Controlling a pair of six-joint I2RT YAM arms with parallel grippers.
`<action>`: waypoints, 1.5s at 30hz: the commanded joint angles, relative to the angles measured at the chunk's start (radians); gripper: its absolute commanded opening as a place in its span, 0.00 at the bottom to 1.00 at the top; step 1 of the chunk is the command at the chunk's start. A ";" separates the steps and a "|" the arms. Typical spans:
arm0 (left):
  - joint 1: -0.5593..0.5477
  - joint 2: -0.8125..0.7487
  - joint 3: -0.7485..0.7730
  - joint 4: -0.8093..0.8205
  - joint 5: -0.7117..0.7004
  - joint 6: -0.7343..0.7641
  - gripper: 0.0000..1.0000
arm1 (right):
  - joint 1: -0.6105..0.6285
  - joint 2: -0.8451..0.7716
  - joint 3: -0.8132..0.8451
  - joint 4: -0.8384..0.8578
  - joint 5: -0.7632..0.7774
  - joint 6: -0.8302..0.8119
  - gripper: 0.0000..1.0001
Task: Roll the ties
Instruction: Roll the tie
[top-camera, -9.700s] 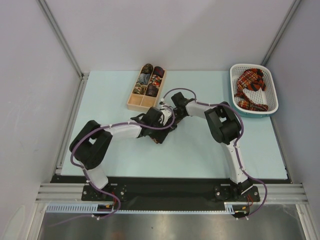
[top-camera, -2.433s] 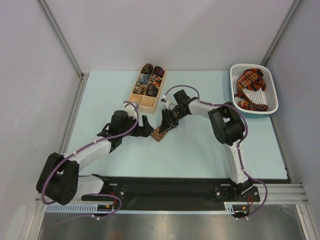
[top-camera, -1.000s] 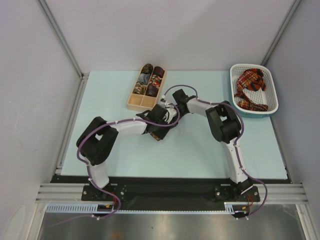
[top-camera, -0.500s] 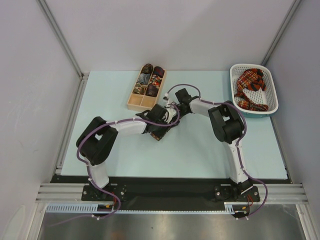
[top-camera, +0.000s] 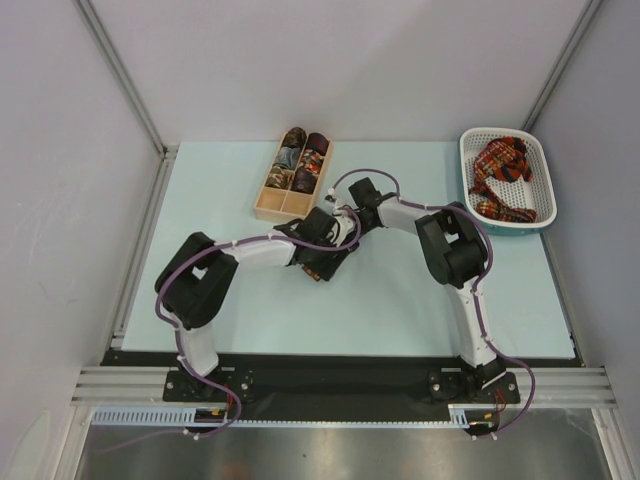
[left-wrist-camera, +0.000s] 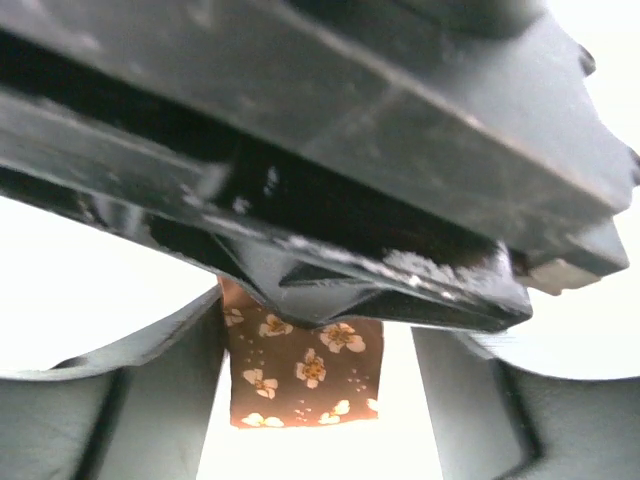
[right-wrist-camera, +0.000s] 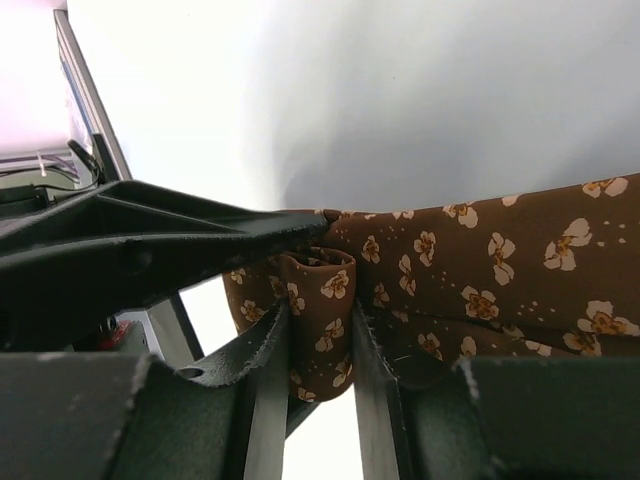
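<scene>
left pincer (top-camera: 324, 258) returned astride brown tie (left-wrist-camera: 305, 372), near box (top-camera: 266, 212).

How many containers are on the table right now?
2. The wooden divided box sits at the far centre-left; the white basket sits in the far right corner. Something smaller may be hidden from view.

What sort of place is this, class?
Probably a robot lab cell: a left arm and right arm bolted by a pale table, plain panel walls, a wooden box of rolled ties.
</scene>
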 joint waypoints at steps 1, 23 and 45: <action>0.008 0.045 0.025 -0.068 0.006 -0.002 0.71 | 0.027 0.022 -0.001 -0.042 0.063 -0.041 0.24; 0.014 0.031 -0.006 -0.096 0.022 -0.016 0.43 | -0.166 -0.427 -0.424 0.350 0.253 0.243 0.56; 0.014 0.079 0.059 -0.186 0.052 -0.067 0.43 | 0.763 -0.937 -0.915 0.649 1.504 -0.252 0.59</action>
